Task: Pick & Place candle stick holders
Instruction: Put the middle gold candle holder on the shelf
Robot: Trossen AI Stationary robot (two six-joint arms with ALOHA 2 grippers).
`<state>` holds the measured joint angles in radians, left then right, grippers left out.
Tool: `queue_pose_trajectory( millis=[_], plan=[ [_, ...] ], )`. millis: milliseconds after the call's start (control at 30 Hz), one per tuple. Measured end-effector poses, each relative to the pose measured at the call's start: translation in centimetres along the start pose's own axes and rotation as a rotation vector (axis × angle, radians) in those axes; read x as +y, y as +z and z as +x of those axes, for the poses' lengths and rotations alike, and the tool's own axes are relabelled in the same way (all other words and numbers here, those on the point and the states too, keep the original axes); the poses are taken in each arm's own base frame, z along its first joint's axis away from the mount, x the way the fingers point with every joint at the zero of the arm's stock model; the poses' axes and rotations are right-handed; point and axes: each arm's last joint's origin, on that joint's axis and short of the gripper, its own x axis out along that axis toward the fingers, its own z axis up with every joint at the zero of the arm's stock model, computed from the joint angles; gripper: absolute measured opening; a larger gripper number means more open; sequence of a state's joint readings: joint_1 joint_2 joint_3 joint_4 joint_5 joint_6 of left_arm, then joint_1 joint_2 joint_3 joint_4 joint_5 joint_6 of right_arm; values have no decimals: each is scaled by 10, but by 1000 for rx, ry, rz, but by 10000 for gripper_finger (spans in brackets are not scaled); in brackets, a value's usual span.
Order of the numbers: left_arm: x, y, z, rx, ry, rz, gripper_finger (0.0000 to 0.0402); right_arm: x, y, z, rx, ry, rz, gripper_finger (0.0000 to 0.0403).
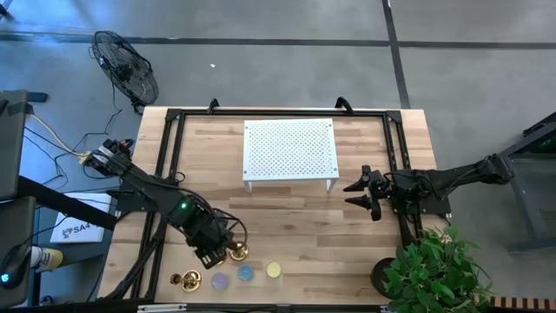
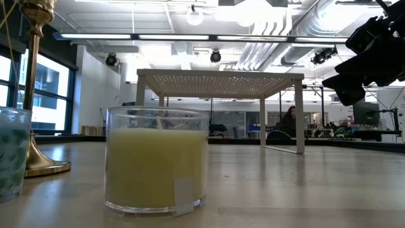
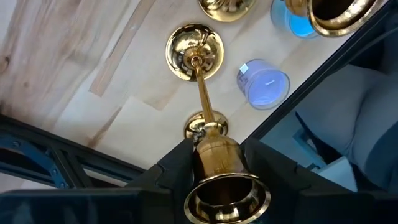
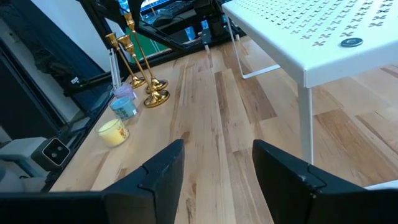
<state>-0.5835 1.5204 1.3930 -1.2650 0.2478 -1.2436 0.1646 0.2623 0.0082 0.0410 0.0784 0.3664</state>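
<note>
Closing around the cup of the tall candle stick holder (image 1: 233,252) at lower left of the high view, left gripper (image 1: 211,249) well above the desk (image 1: 287,228) for a top grasp. Idling at right, right gripper (image 1: 365,193), fingers apart, nothing held. Standing upright at far left of the low view, brass stem beside a yellow candle (image 2: 156,159). Framing the cup between dark fingers (image 3: 168,174) in the left wrist view, base planted on the wood.

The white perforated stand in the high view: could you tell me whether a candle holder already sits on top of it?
No, the white stand carries no candle holder; the brass holders are by the table's near edge.
</note>
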Motion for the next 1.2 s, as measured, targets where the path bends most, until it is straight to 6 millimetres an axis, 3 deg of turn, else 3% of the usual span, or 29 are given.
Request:
queue_pose_trajectory(
  millis=[333,467,700,900,1200],
  plan=[
    [8,-5,-12,13,69,15,127,0,0,0,0,0,0,185],
    [5,-8,-31,-32,56,13,127,0,0,0,0,0,-4,184],
    [0,-17,-84,-187,-11,11,127,1,1,0,-7,14,-2,185],
    [1,-23,-122,-361,-69,79,127,7,16,-2,-160,100,-41,185],
    [2,-26,-147,-514,-88,195,127,10,21,-3,-209,144,-84,185]
  ],
)
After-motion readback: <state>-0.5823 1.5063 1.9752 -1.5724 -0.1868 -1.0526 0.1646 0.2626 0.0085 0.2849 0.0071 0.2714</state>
